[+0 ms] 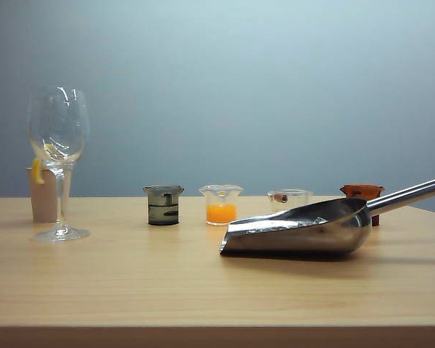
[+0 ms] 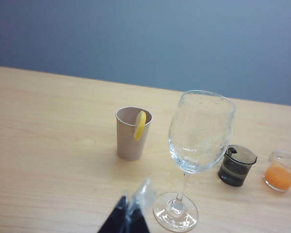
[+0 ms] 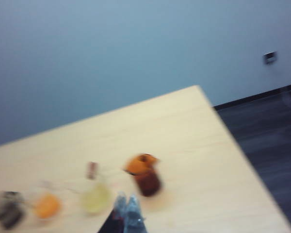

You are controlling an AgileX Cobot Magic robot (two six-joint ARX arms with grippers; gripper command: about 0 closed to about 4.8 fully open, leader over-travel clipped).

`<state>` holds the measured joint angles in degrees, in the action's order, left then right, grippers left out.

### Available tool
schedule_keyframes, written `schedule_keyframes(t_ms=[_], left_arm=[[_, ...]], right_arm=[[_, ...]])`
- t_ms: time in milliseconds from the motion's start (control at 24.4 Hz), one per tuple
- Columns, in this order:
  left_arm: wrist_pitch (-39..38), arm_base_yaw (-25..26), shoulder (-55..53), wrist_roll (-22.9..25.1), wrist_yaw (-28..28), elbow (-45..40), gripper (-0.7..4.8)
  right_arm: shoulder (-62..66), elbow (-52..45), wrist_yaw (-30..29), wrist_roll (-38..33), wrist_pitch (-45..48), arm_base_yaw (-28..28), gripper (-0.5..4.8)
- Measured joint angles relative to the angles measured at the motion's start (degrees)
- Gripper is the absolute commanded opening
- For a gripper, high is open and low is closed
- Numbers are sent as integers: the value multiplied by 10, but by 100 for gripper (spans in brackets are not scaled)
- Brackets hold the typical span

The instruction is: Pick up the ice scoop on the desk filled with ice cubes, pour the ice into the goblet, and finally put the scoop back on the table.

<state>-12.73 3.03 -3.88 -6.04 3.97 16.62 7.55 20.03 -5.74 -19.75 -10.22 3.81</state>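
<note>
The large shiny silver metal ice scoop (image 1: 304,230) lies on the wide light-brown wood-grain table (image 1: 130,283), its rod handle rising toward the right edge of the exterior view; whitish glints in its trough may be the ice cubes, but I cannot tell. The tall clear stemmed goblet (image 1: 58,163) stands well apart on the left, empty, just in front of a short beige cup with a yellow slice (image 2: 132,133). Between them stand a dark squat beaker (image 1: 163,205) and a small beaker of orange liquid (image 1: 221,204); a clear beaker (image 1: 289,199) and a brown vessel stand behind the scoop. Neither arm shows in the exterior view. The left gripper (image 2: 134,209) hangs well above the table, jaws together with nothing between them; the right gripper (image 3: 127,209) hovers over the row of small vessels, jaws likewise closed and empty. The risks, as I judge them: the smooth round handle may twist in the grip and spill ice, the long carry passes over the beakers, and the heavy scoop could knock the top-heavy goblet.
</note>
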Motion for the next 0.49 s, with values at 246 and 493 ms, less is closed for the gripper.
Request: schedule_keyframes(t_ms=[246,493], left_arm=[[-10,0,-189,54,55,142,-5],[-8,-19,-316,62,103,232,-5]], right_arm=[[195,73,-43,-132,19,-16,-5],[269,-20,-2,-289,156,-107,-4]])
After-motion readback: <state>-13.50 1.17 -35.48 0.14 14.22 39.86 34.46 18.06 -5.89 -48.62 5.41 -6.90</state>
